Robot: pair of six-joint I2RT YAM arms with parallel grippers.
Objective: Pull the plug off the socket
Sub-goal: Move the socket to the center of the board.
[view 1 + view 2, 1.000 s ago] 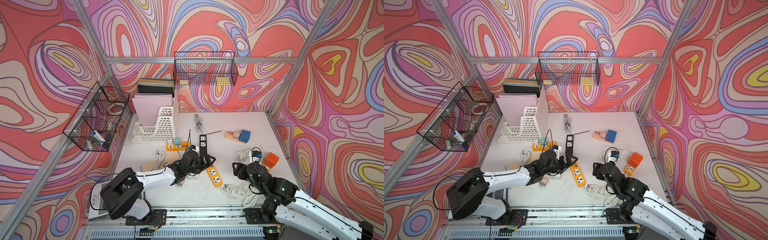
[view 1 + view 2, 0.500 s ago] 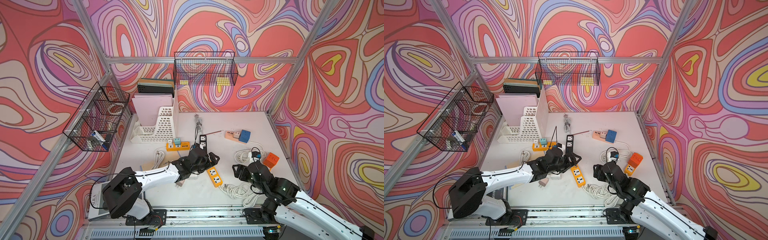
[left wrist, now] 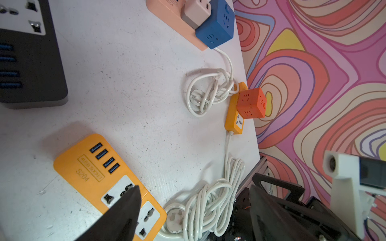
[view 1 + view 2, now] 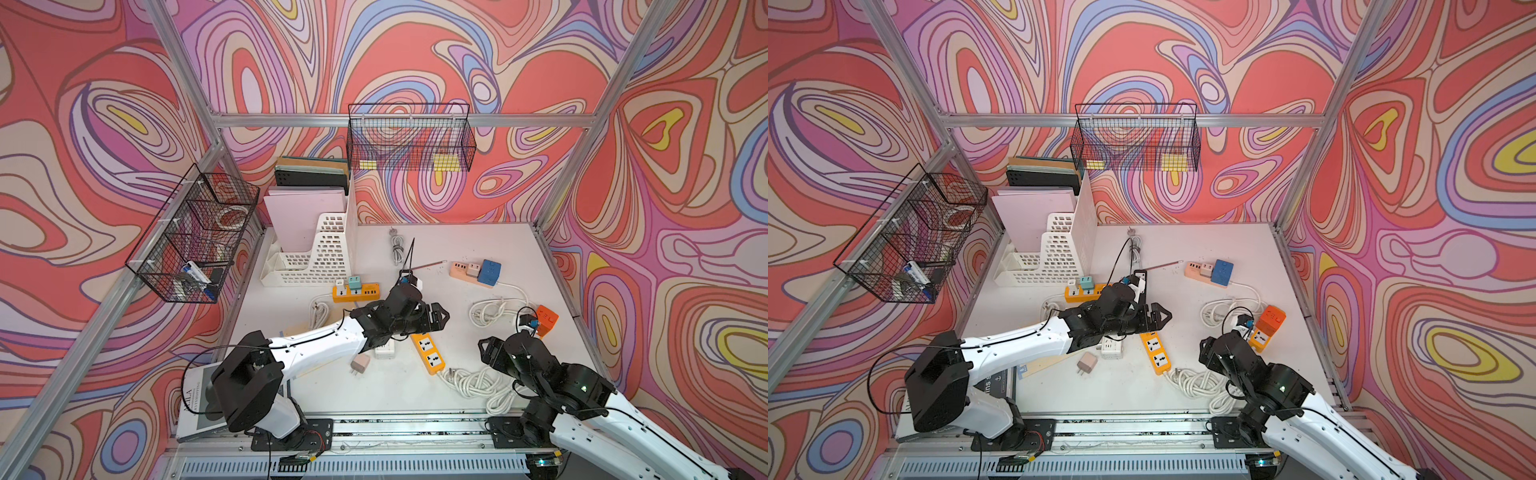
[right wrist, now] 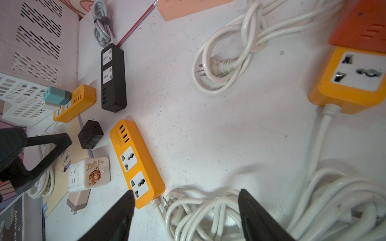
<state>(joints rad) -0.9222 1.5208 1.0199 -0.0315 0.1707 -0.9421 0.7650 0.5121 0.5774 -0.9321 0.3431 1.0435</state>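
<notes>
Shifted rightward from a second ago, our left gripper point(image 4: 441, 321) now hovers open and empty over the orange strip point(image 4: 428, 351), whose two sockets are bare. A black plug point(image 5: 90, 134) lies loose just beside that strip, so we judge the pull likely done. Our right gripper point(image 5: 185, 191) hangs open and empty above white cables point(image 5: 208, 212), little changed. More than a retreat seems left.

Robot lab test cell: aluminium frame point(image 4: 291, 120), swirl-patterned walls point(image 4: 83, 124), white tabletop point(image 4: 478, 249)
</notes>
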